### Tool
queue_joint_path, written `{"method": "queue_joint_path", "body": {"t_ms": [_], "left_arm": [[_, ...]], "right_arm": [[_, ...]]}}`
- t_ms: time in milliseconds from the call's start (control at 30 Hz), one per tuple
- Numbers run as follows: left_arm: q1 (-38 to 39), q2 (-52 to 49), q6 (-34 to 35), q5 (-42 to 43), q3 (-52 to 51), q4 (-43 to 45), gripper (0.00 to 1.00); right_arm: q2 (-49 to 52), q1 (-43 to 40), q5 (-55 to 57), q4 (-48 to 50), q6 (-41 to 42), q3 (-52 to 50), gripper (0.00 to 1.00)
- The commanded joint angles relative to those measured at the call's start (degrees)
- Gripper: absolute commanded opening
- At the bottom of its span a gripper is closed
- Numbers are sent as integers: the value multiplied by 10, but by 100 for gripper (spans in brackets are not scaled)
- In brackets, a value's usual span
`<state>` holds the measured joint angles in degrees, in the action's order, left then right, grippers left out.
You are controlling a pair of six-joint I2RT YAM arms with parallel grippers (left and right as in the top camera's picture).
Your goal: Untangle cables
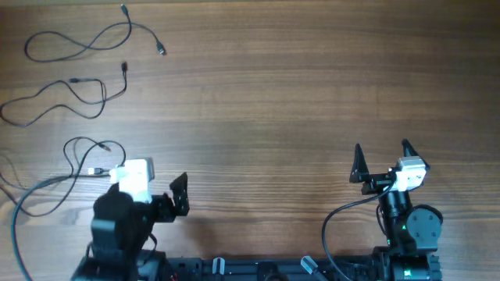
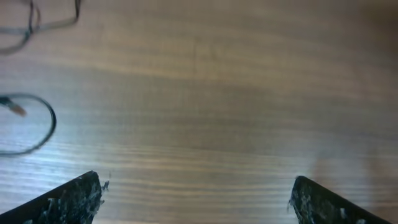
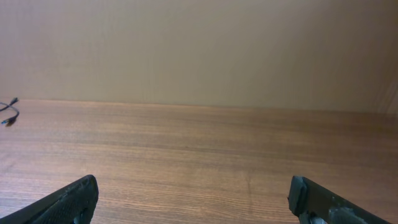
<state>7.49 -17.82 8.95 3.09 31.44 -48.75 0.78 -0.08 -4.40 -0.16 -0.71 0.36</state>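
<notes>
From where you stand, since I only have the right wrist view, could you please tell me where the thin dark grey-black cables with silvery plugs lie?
Observer: All on the brown wooden table's left side: a top cable and a middle cable lie in the far corner.
Operator: Is any near the left arm?
Observer: Yes, a third cable's loop lies close beside the left gripper, its jaws open and empty.
Operator: And my arm?
Observer: The right gripper sits at the near right, opposite all three.

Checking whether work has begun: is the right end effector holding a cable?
No, the right end effector is open and empty over bare wood, and the cables lie far off to its left.
</notes>
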Motion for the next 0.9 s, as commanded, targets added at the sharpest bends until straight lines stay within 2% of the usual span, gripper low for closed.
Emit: {"method": "queue_joint_path", "body": {"t_ms": [0,200,867], "left_arm": [[-4,67,-16,9,-28,4,100],[-4,112,-17,9,-70,35,100],[-21,177,-30,42,-253,377,100]], "right_arm": [[-6,2,10,2,8,-1,100],[-6,2,10,1,8,-1,100],[-6,2,10,1,8,-1,100]]}}
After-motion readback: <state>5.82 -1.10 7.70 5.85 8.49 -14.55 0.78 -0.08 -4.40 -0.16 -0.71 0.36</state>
